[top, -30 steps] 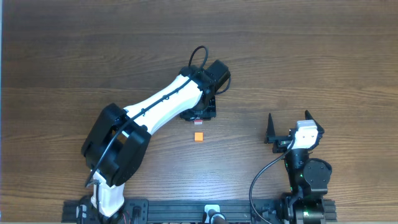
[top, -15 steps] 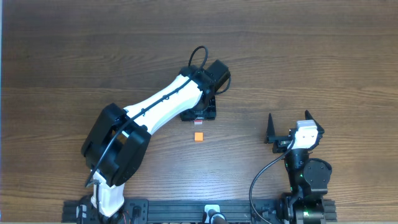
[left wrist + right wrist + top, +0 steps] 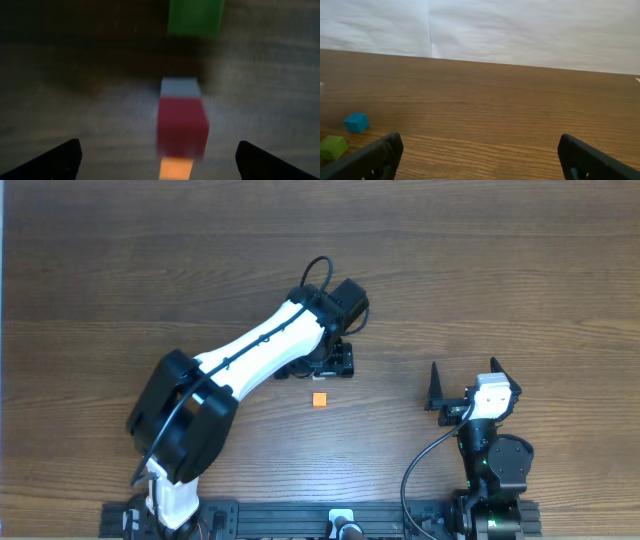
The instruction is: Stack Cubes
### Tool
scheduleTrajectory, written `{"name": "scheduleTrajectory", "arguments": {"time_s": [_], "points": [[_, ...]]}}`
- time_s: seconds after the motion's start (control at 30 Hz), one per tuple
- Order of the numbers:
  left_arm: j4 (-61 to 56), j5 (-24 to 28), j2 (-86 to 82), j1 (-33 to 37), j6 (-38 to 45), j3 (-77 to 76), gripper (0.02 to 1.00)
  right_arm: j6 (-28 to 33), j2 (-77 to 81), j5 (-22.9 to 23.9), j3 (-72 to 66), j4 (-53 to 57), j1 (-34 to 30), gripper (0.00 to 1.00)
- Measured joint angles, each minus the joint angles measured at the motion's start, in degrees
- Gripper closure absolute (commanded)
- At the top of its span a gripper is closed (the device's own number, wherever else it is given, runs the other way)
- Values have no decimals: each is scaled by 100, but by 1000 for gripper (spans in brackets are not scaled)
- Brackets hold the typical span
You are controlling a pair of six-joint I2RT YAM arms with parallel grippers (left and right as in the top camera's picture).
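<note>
Red cube (image 3: pixel 182 125), seemingly touching pale cube (image 3: pixel 180 86).

Orange cube (image 3: pixel 319 400) sits flat on the tabletop (image 3: pixel 480 270), on its own near the middle. In the left wrist view I see a red cube (image 3: pixel 182 125) in line between the orange cube and a green cube (image 3: pixel 195 17), with the green one apart from it. A pale grey-blue block (image 3: pixel 180 86) touches the red cube; can't tell if it's under or beside it. In the right wrist view a blue cube (image 3: pixel 356 122) lies near the green cube, not touching, and both are flat.
</note>
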State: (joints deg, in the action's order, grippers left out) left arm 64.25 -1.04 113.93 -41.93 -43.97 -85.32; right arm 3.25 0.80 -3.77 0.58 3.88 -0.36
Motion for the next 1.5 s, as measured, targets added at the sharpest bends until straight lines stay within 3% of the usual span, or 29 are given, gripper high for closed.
{"name": "scheduleTrajectory", "arguments": {"time_s": [0.23,0.43,0.83,1.37,1.5], "points": [[597,-15,-588,-422,-208,-2,23,2,0,0,0,0,0,12],[385,-4,-699,-826,-455,92,38,4,0,0,0,0,0,9],[-1130,170,-706,-748,-643,1333,93,2,0,0,0,0,0,9],[-1547,256,-638,-592,-505,1576,137,0,0,0,0,0,0,9],[-1547,260,-625,-592,-433,1576,198,2,0,0,0,0,0,7]]}}
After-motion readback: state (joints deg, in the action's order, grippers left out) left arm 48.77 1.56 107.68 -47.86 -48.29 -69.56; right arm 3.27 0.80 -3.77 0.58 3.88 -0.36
